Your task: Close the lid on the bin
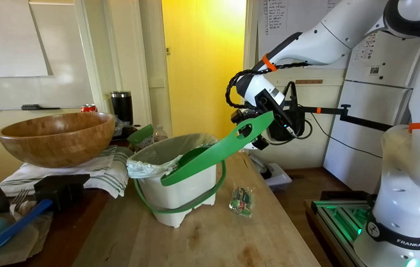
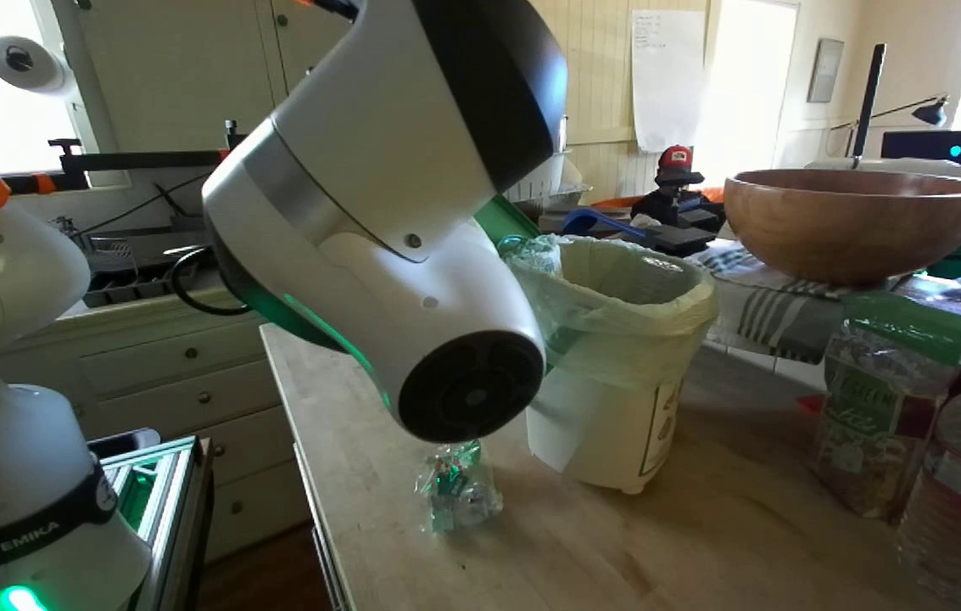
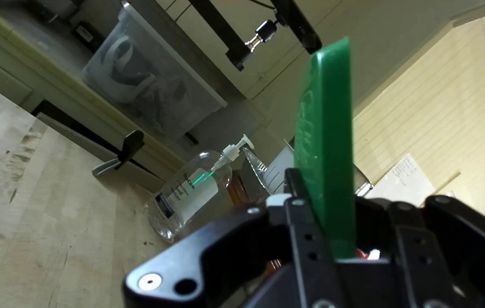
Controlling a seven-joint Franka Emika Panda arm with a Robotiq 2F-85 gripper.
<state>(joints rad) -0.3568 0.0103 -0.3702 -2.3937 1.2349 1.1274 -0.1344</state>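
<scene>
Gripper [image 3: 332, 192] pinches green lid [image 1: 213, 155] near its upper end. In an exterior view, lid's long axis slopes toward eight o'clock; bin [image 1: 180, 193] lies that way too, mouth uncapped. Probably next: level lid over bin.

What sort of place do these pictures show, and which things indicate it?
Probably a kitchen, though whether in a home or an office I cannot tell. A tall white two-door refrigerator, round-knobbed pale drawers and a large round brown wooden bowl suggest it.
</scene>
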